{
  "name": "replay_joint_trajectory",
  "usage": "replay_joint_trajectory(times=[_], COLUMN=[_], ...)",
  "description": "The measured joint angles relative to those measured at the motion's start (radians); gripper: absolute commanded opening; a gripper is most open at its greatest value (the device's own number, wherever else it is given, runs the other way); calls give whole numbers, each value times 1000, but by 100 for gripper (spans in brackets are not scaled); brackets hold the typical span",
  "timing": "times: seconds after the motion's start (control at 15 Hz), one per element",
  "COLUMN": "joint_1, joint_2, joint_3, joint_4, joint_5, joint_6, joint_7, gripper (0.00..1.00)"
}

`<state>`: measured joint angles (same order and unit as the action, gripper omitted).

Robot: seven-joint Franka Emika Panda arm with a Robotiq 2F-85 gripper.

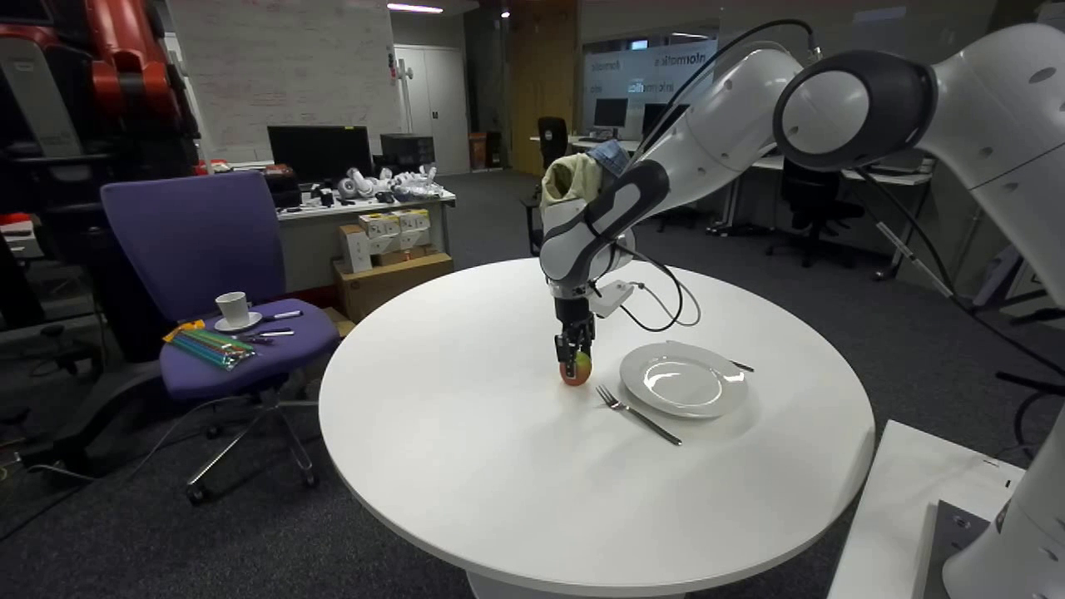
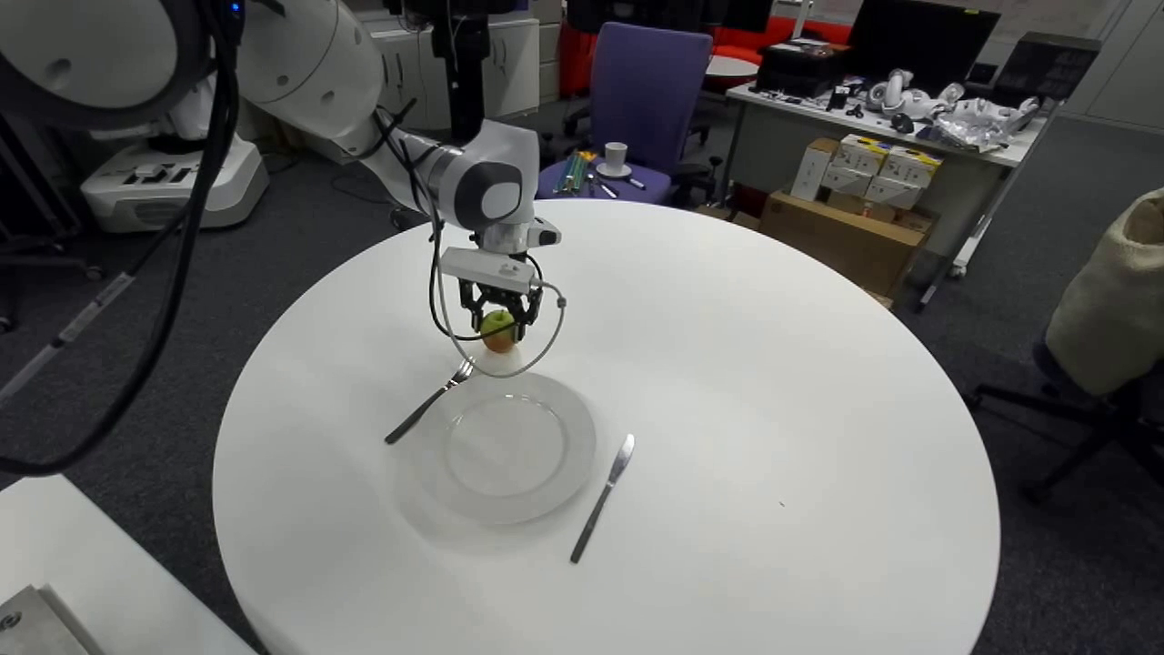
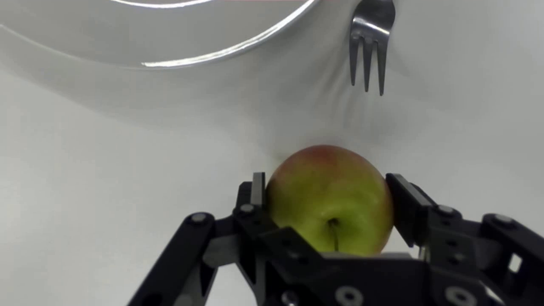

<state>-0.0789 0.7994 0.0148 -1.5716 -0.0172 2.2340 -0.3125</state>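
Note:
In the wrist view a red and green apple [image 3: 329, 182] fills the space between the pads of my gripper [image 3: 326, 180], which is shut on it. Its stem points up toward the palm, and the palm hides its near edge. Both exterior views show the gripper [image 1: 576, 353] pointing straight down, with the apple [image 2: 499, 343] at its fingertips. Whether the apple rests on the table or hangs just above it, I cannot tell. A grey fork [image 3: 373, 25] lies close by, tines toward the apple. Beside the fork is a white plate [image 2: 577, 455].
A knife [image 2: 602, 500] lies on the plate's far side from the fork, on the round white table [image 2: 773, 409]. A loose grey cable [image 2: 556, 337] loops from the wrist. Beyond the table a purple chair [image 1: 195, 241] bears a white cup [image 1: 233, 308] on a saucer.

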Motion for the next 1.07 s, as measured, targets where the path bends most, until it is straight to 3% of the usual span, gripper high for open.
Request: replay_joint_trajectory(times=[0.67, 1.07], joint_1=[1, 0], joint_2=[13, 22], joint_3=[-3, -3], joint_4=[22, 28], joint_5=[-19, -19], joint_6=[5, 76], joint_7=[0, 0], gripper=[48, 48])
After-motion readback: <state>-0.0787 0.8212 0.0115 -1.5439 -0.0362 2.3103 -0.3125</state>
